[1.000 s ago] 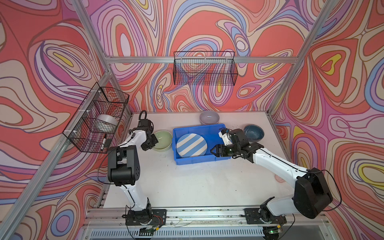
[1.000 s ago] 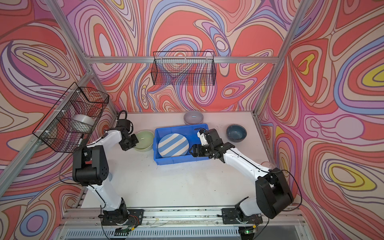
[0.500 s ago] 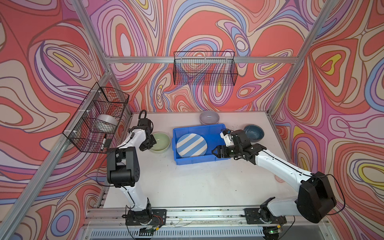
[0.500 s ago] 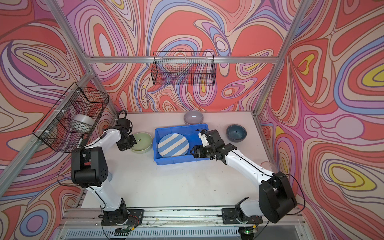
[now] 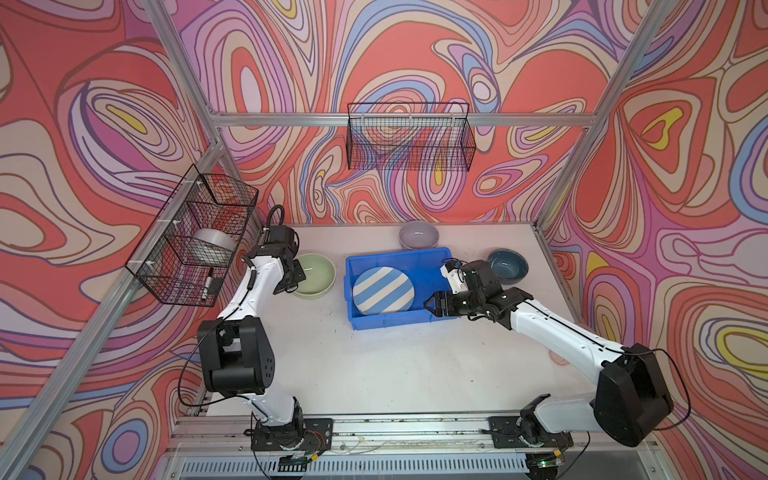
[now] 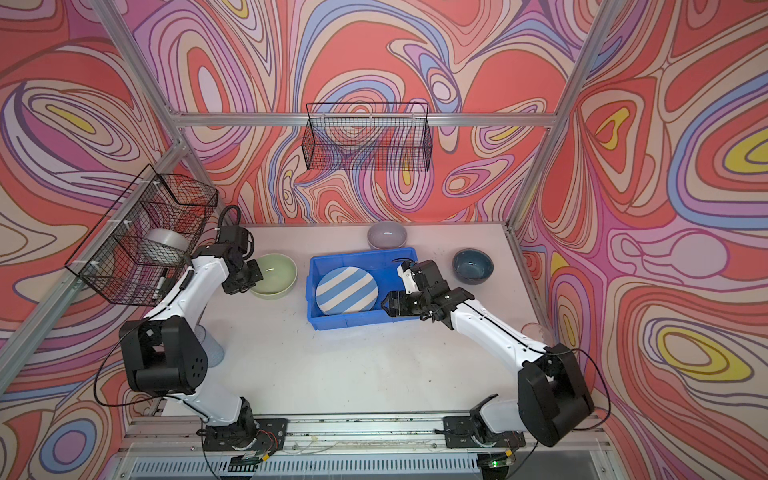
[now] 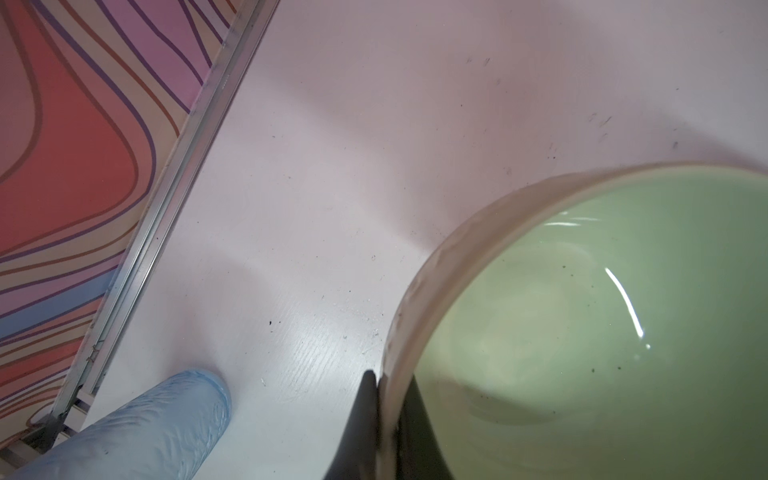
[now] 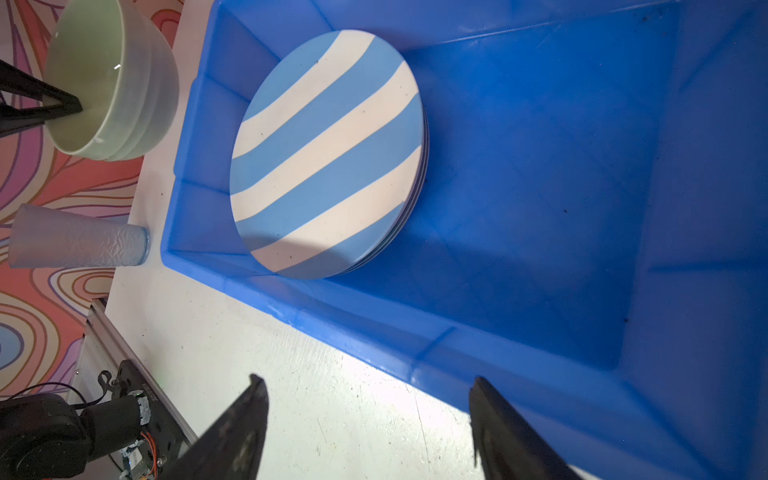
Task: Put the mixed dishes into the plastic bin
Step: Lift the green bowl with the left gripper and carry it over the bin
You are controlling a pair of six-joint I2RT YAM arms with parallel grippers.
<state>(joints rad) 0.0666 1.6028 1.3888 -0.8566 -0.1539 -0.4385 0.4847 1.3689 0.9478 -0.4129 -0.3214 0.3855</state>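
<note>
Jaws of the left gripper (image 7: 390, 378), clamped on the rim of the pale green ceramic bowl (image 5: 316, 274), have tugged it slightly away from the bright blue plastic bin (image 5: 390, 321), so the pickup is apparently beginning. The right gripper (image 8: 368, 386) holds its jaws open and empty at the bin's edge.

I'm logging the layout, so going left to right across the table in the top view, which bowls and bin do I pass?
From the left: green bowl → bin → teal bowl. The lilac bowl lies beyond the bin and overlaps it, so it is left out.
</note>
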